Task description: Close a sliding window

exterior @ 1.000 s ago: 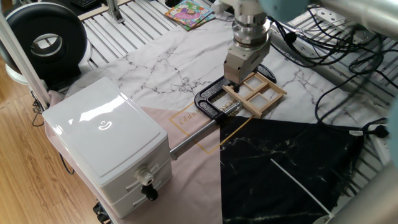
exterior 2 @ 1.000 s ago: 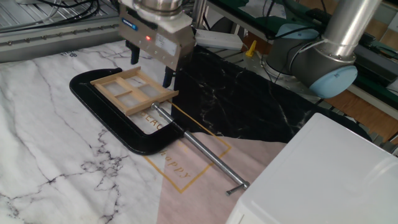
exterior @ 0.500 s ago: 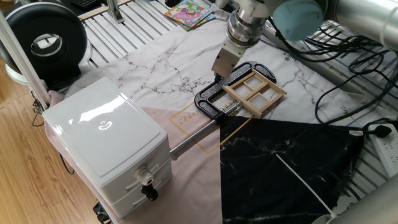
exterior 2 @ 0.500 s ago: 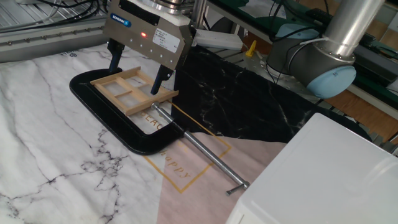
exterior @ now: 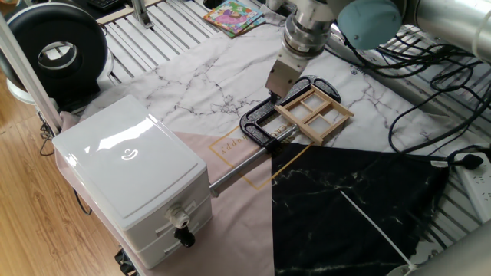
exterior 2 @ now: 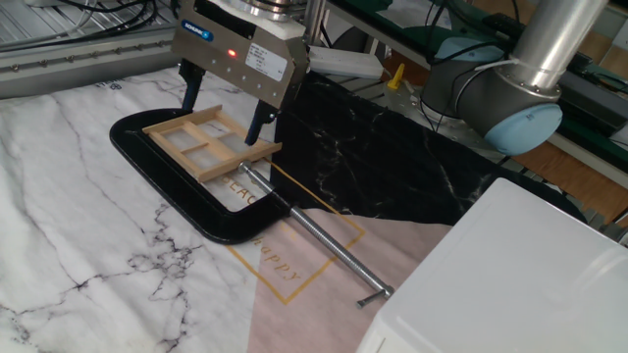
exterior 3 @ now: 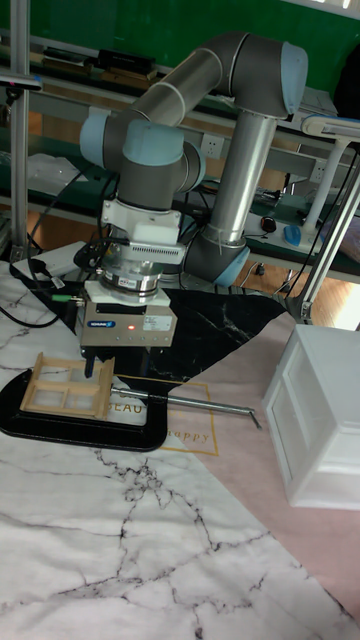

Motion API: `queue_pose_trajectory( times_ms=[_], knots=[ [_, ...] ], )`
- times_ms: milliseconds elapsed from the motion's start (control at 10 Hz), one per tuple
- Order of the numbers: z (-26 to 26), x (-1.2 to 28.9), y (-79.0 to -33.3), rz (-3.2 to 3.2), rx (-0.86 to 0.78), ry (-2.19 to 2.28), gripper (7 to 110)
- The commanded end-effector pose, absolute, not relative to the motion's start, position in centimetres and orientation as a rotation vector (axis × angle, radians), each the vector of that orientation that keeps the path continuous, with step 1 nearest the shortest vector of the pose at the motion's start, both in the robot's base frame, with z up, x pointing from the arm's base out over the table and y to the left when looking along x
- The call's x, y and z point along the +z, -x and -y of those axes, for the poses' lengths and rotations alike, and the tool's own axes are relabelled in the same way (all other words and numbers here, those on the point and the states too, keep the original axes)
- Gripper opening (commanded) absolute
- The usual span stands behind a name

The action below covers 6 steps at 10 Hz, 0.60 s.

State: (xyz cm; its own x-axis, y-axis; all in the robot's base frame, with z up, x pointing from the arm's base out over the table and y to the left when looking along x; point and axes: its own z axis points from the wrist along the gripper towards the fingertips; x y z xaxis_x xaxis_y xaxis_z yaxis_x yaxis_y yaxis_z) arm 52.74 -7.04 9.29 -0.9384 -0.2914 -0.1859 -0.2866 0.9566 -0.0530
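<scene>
The sliding window lies flat over the marble mat. Its tan four-pane sash (exterior: 314, 113) (exterior 2: 209, 143) (exterior 3: 66, 388) rests askew on a black C-clamp (exterior: 259, 130) (exterior 2: 196, 214) (exterior 3: 95, 432) and sticks out past one long side, leaving part of the clamp's opening uncovered. My gripper (exterior: 274, 90) (exterior 2: 222, 110) (exterior 3: 118, 372) hangs just over the sash, open. One of its fingers (exterior 2: 185, 94) is behind the sash's far corner. The other is at the sash's right edge. I cannot tell whether either touches the wood.
A thin metal rod (exterior 2: 316, 238) runs from the clamp toward a big white box (exterior: 134, 172) (exterior 2: 500, 284) (exterior 3: 322, 410). A black marbled mat (exterior: 353, 207) lies beside the window. A round black device (exterior: 54, 50), a colourful book (exterior: 232, 15) and cables (exterior: 430, 73) ring the table.
My gripper has turned about its wrist, then it shifted slightly along the sash. The sash and clamp have not moved.
</scene>
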Motion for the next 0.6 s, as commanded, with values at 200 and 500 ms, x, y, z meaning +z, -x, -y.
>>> queue_pose_trajectory(
  times_ms=[200,500],
  knots=[
    [3.6,9.5,-53.2,-2.91,0.185,0.242,44],
    [4.6,9.2,-52.9,-2.931,0.123,0.269,44]
  ],
)
